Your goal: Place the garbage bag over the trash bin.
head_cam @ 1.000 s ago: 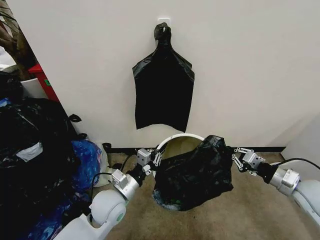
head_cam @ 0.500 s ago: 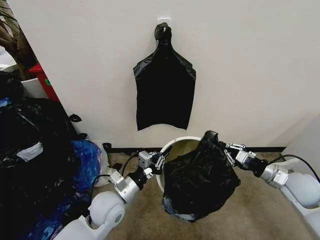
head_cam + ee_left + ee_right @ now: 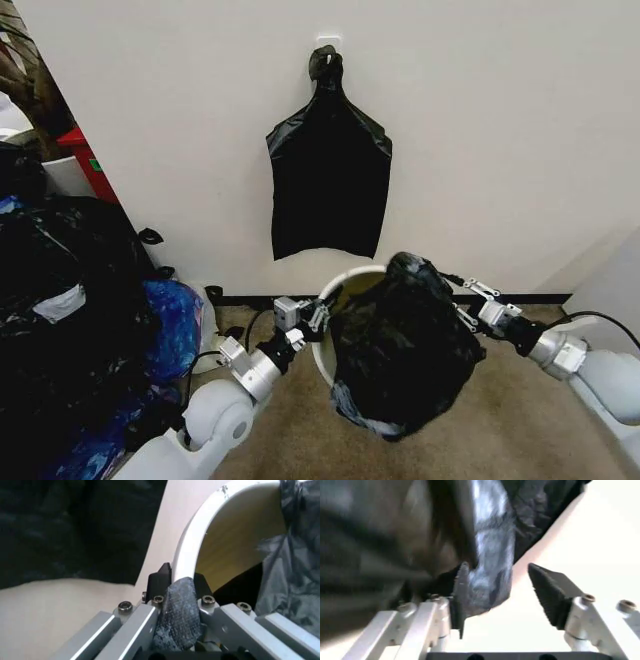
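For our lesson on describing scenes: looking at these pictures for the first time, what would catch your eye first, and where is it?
First, the garbage bag, glossy and crinkled, draped over the right side of the trash bin on the carpet, between the two arms. The left claw is shut on the bin's left rim, and the right claw is open at the bag's right side. On the wall above hangs a flat bunch of black bags.

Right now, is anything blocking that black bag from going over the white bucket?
Nothing visible does. The garbage bag already drapes over the right side of the trash bin. The left gripper pinches the bin's rim, and the right gripper, open, is at the bag's far side.
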{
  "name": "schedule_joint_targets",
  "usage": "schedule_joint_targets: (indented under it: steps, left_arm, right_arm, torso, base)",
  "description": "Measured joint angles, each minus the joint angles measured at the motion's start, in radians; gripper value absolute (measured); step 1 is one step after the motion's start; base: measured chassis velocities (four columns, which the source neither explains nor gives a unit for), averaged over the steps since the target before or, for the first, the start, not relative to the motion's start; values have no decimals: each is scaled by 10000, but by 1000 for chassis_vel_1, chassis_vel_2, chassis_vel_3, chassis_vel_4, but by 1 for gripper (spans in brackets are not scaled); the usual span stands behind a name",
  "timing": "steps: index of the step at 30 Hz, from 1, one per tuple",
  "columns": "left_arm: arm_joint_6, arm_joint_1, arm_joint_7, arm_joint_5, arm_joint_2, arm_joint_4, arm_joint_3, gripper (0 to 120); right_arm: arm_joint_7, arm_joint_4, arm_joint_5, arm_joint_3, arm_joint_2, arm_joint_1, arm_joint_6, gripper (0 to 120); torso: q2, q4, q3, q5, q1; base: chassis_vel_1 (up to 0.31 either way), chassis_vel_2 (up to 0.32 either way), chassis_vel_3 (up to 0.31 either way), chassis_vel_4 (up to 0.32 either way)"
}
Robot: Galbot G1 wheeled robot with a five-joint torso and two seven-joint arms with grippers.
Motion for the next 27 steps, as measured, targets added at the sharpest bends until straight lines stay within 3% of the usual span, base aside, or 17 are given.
schedule_joint_targets:
  steps: [5, 7, 10, 14, 17, 21, 27]
  left_arm:
    - [-59, -196, 8, 95, -194, 643, 99, 3]
    - [-60, -227, -12, 122, -211, 725, 100, 3]
    - [-90, -306, -363, 298, -297, 996, 99, 3]
    - [-137, -159, -829, 494, -358, 1007, 85, 3]
    - [-175, -104, -1069, 726, -375, 1006, 102, 3]
    - [-201, -132, -1373, 894, -371, 853, 171, 3]
    - [-255, -105, -1428, 1027, -345, 785, 163, 3]
  right_arm:
    - [90, 86, 912, 697, -80, -565, -111, 68]
    - [165, 101, 1048, 829, -99, -632, -166, 71]
    - [891, 662, 1658, 1440, -113, -1133, -790, 86]
    - [1909, 1609, 2416, 1010, 79, -1353, -1333, 97]
    - [3416, 2922, 2851, 151, 411, -1549, -2293, 100]
    - [7637, 5669, 4246, -1253, 1138, -1850, -6041, 100]
    - [9226, 6061, 5586, -1587, 1307, -1713, -7638, 100]
  torso:
    - [0, -1, 0, 6, 0]
    - [0, 1, 0, 6, 0]
    - [0, -3, 0, -4, 0]
    - [0, -1, 0, 3, 0]
    - [0, 7, 1, 5, 0]
    - [0, -7, 0, -4, -2]
    - [0, -3, -1, 1, -2]
  base:
    - [0, 0, 0, 0]
    - [0, 0, 0, 0]
    - [0, 0, 0, 0]
    - [0, 0, 0, 0]
    - [0, 0, 0, 0]
    - [0, 0, 0, 0]
    - [0, 0, 0, 0]
